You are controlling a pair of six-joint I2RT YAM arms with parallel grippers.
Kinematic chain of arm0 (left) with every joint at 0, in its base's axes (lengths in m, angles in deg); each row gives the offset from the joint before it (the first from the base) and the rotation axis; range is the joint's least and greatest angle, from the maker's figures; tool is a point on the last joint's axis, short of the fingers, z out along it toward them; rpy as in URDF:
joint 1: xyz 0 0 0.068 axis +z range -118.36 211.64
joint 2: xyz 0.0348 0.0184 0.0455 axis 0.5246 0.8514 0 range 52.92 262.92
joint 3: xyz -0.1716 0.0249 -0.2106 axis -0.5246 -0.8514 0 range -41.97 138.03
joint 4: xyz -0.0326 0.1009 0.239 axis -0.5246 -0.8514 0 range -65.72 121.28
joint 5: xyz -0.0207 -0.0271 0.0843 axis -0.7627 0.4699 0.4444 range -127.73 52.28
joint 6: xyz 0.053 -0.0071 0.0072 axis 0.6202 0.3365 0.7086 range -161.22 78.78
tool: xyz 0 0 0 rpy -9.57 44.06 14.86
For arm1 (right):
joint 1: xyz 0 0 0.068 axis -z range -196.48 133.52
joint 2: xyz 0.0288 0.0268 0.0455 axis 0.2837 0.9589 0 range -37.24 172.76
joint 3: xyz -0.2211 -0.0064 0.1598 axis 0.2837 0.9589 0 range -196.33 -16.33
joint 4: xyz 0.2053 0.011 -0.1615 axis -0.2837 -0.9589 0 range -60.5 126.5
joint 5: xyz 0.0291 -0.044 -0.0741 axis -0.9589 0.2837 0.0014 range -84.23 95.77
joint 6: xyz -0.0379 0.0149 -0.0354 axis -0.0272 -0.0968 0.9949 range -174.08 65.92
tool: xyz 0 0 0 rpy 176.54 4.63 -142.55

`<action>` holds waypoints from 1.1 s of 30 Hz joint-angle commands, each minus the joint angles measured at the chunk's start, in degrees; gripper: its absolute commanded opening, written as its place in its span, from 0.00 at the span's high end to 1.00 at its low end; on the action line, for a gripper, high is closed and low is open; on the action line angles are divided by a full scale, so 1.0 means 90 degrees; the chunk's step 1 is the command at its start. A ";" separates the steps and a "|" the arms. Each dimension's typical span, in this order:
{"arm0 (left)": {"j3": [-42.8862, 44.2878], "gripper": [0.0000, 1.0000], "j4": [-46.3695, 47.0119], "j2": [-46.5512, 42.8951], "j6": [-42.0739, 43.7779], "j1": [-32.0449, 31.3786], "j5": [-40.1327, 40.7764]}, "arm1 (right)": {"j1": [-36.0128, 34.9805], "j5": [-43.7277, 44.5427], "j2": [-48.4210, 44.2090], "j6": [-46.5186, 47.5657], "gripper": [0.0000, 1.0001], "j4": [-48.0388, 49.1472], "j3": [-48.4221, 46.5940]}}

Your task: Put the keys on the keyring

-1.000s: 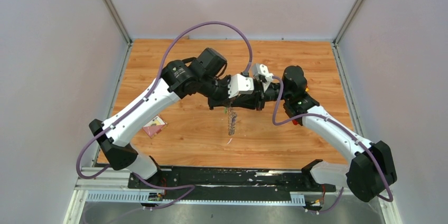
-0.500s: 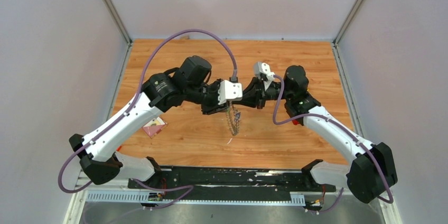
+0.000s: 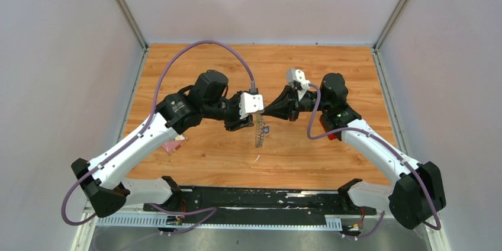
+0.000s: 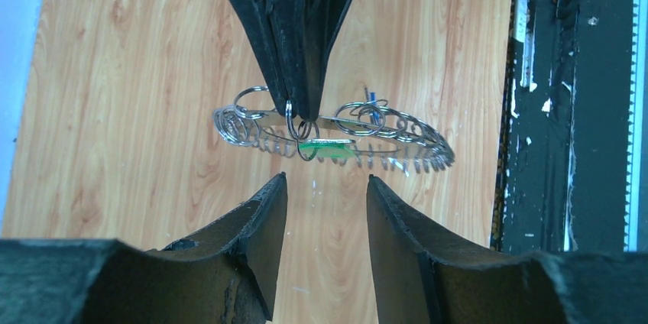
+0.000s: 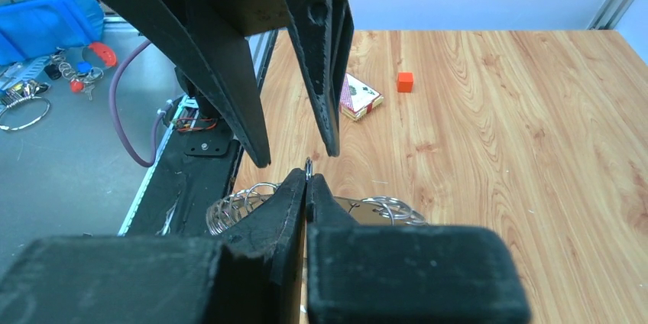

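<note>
My right gripper [image 3: 266, 112] is shut on a small loop of the keyring [image 3: 258, 132], which hangs edge-on above the table. In the left wrist view the keyring [image 4: 397, 144] is a silver toothed band held by the right fingers [image 4: 294, 41]. The green key [image 4: 330, 148] hangs from it just below those fingertips. The blue key [image 4: 372, 98] sits among small rings to the right. My left gripper [image 4: 325, 185] is open and empty, a short way back from the ring. In the right wrist view my right gripper [image 5: 307, 176] pinches the loop, facing the left fingers [image 5: 229, 64].
A pink card box [image 5: 359, 98] and a red block [image 5: 405, 82] lie on the wooden table [image 5: 535, 148] to the left; the box also shows in the top view [image 3: 173, 141]. Off the table's edge lie a blue bin [image 5: 46, 11] and loose keys and rings [image 5: 30, 98]. A black rail [image 3: 260, 200] runs along the near edge.
My left gripper has shifted only a little to the left, still close to the right gripper, and now stands open. The keyring stays hanging from the right gripper, which has barely moved.
</note>
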 commanded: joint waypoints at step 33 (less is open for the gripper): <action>-0.1421 0.66 0.2164 -0.0242 -0.0891 0.0156 -0.1028 | 0.0082 0.0027 -0.0247 0.0106 1.00 0.0019 -0.0135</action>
